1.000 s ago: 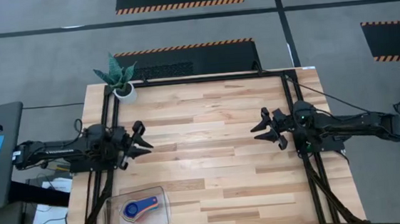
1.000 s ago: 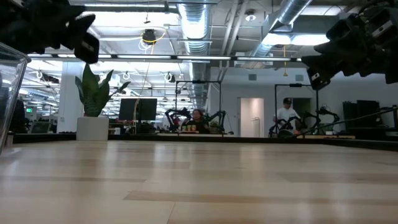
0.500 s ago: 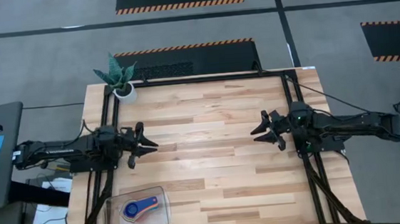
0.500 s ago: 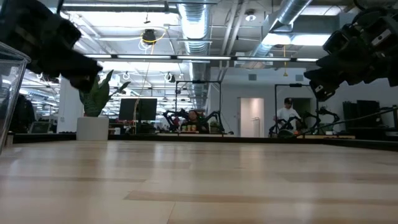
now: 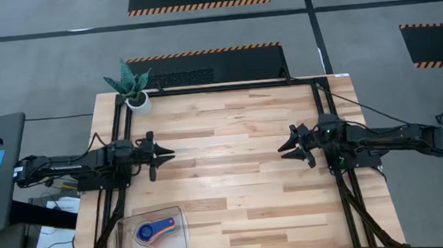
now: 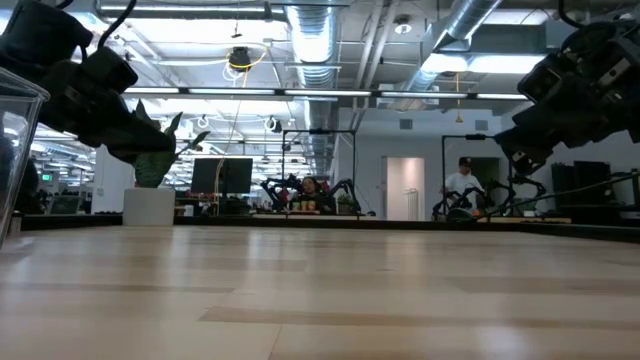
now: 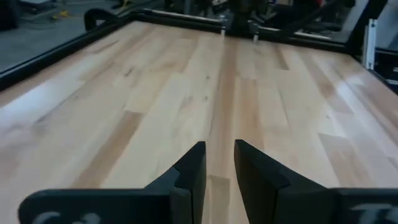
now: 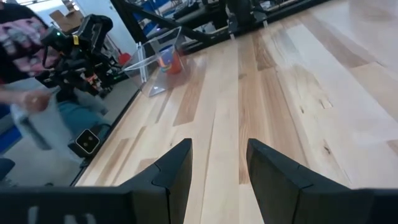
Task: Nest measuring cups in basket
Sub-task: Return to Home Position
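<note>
- At the desk's (image 5: pixel 234 178) seven o'clock corner sits the clear basket (image 5: pixel 127 231), holding the nested measuring cups (image 5: pixel 152 230); their handle's long axis points toward three o'clock, slightly up.
- Farther in, at nine o'clock, the left claw (image 5: pixel 161 155) is empty, fingers narrowly parted; a second ago it was angled, now level.
- Opposite, at three o'clock, the right claw (image 5: pixel 287 146) hangs open and empty, barely shifted.

open right gripper (image 8: pixel 217 163), basket (image 8: pixel 155 53), table (image 8: pixel 348 93)
</note>
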`<action>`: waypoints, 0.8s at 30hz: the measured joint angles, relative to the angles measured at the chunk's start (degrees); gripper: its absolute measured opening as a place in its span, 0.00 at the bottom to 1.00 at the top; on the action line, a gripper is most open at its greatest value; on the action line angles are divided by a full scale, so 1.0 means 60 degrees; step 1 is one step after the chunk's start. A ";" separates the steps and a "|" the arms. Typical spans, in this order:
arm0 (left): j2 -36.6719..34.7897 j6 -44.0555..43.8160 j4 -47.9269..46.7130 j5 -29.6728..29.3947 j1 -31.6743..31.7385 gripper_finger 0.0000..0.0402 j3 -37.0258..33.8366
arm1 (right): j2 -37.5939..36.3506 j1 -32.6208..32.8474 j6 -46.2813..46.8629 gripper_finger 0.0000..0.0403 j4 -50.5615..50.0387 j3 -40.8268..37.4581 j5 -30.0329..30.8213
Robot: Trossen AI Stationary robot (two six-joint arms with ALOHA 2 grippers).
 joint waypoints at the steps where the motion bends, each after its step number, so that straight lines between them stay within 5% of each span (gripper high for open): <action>1: -0.0003 0.0000 -0.0016 -0.0050 0.0000 0.18 0.0000 | 0.0000 0.0001 0.0000 0.44 -0.0037 0.0000 0.0000; 24: 0.0004 -0.0020 -0.0090 -0.0219 0.0000 0.18 0.0000 | 0.0000 0.0000 -0.0007 0.44 -0.0047 0.0000 0.0002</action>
